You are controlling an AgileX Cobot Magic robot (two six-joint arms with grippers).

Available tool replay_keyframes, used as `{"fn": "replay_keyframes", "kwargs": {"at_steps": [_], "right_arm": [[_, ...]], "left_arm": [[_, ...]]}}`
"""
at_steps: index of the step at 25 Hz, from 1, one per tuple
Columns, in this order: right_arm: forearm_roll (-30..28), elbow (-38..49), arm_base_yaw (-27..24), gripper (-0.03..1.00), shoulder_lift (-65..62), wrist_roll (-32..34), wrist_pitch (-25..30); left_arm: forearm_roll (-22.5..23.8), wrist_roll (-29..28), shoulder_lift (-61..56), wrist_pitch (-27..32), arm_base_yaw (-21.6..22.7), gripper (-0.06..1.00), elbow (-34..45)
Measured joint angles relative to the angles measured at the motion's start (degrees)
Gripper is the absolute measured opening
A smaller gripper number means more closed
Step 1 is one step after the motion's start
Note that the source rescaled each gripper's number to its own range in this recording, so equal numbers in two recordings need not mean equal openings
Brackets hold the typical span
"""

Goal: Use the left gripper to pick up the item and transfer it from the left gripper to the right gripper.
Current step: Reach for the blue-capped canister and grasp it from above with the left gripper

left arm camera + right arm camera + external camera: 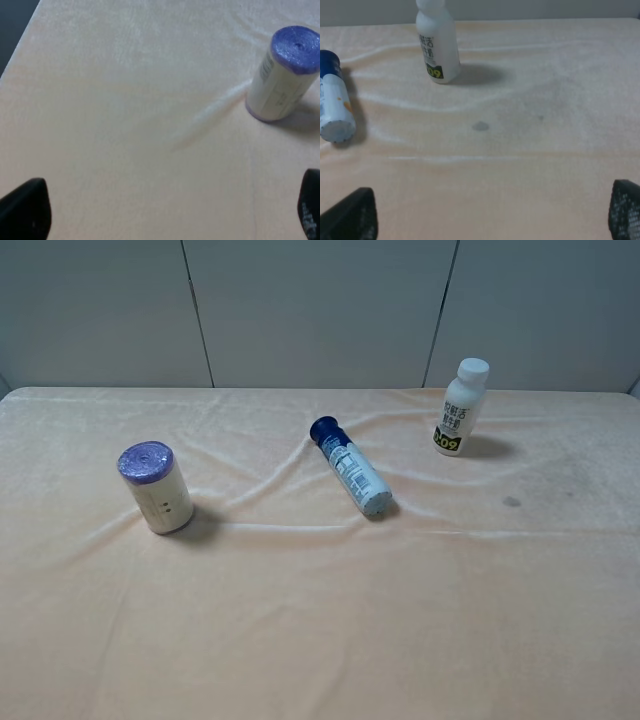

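Observation:
The item (155, 486) is a short, wide cream-white cylinder with a purple top, standing upright on the left of the cloth. It also shows in the left wrist view (284, 75), well ahead of the fingers. My left gripper (170, 212) is open and empty, with only its two black fingertips (25, 210) at the frame's lower corners. My right gripper (490, 217) is open and empty too, its fingertips (350, 217) above bare cloth. Neither gripper shows in the exterior high view.
A slim blue-capped bottle (351, 468) lies on its side mid-table, also in the right wrist view (334, 107). A white bottle with a black-yellow label (461, 407) stands at the back right (436, 45). The cream cloth (320, 620) is wrinkled. The table's left edge (20, 45) is near.

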Motion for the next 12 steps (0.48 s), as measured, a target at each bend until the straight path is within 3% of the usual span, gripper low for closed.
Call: {"fn": "replay_keyframes", "kwargs": {"at_steps": [12], "right_arm": [[0.00,0.00,0.00,1.00,0.00,0.00,0.00]], "left_arm": [[0.00,0.00,0.00,0.00,0.00,0.98,0.00]]}}
